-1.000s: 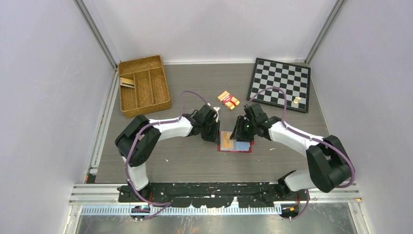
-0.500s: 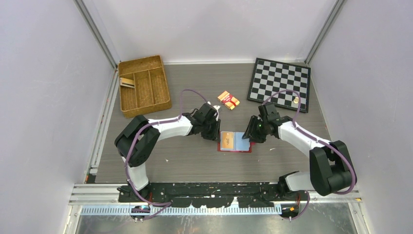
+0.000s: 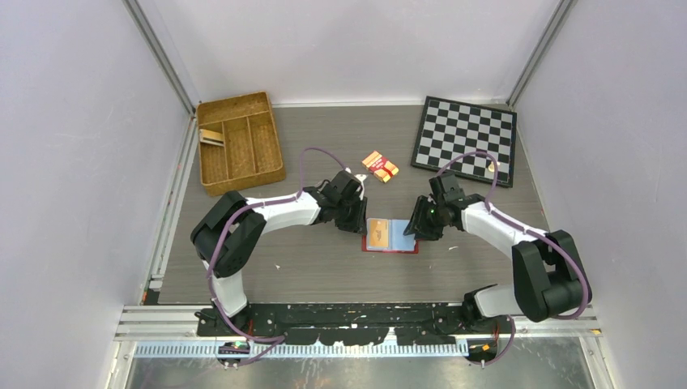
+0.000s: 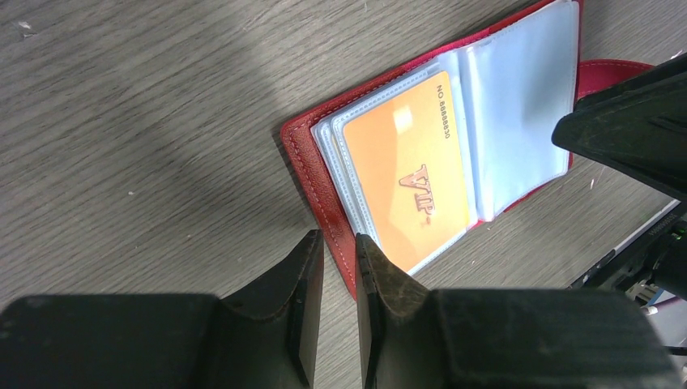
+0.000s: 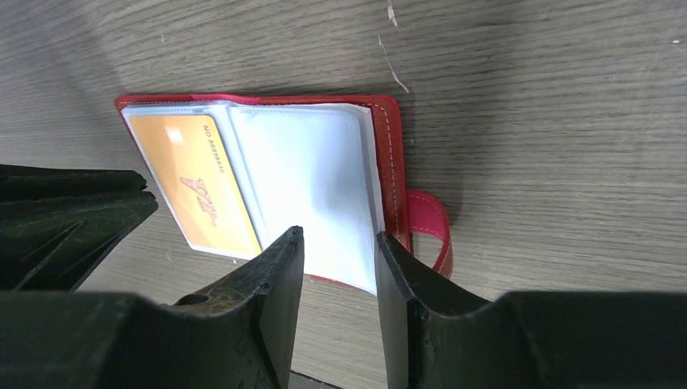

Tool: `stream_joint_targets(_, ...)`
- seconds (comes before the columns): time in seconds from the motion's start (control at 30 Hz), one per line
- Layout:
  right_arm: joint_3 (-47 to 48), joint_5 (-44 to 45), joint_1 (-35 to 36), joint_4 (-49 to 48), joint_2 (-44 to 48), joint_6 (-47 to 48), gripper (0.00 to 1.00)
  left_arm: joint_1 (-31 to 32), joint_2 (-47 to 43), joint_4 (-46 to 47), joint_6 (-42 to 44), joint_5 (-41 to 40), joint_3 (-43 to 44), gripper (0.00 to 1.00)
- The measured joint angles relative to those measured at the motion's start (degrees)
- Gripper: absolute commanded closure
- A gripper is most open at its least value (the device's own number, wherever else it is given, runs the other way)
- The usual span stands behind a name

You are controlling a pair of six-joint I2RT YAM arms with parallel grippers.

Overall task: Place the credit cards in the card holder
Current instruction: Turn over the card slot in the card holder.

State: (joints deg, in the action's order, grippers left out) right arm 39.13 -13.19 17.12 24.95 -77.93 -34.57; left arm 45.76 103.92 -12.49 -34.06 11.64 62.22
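**Card holder open between my two arms, one card in its sleeve**

From above, the card holder (image 3: 392, 236) lay open and flat on the worktop (image 3: 324, 267), near its middle, between my two sets of jaws. My left jaws were at its left edge and my right jaws at its right edge. An orange credit card (image 3: 377, 235) showed on its left half. Farther back lay an orange-and-red banded pack (image 3: 380, 166), well apart from the holder. A wicker tray (image 3: 263, 146) sat at the back left and a chessboard (image 3: 464, 139) at the back right.

From my left wrist, the credit card (image 4: 409, 182) sat under clear plastic in the card holder (image 4: 312, 174), printed "VIP" (the number along its edge was too small for me to read surely). An empty clear sleeve (image 4: 518, 113) lay beside it. My left jaws stood with only a thin slit between them, and the holder's red rim ran into that slit. I cannot tell whether they pinched the rim or only stood over it.

From my right wrist, the card holder (image 5: 389, 162) showed its snap tab (image 5: 429, 227) sticking out at the right. My right jaws were released, set apart above the empty sleeve (image 5: 308, 178) and grasping nothing.
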Motion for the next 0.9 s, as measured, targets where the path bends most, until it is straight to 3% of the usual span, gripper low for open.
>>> stream_joint_targets(0.9,-0.9,-3.2,-0.1,-1.3,1.6,-0.1,0.69,0.0,0.0,0.0,0.0,-0.1,0.0,0.79)
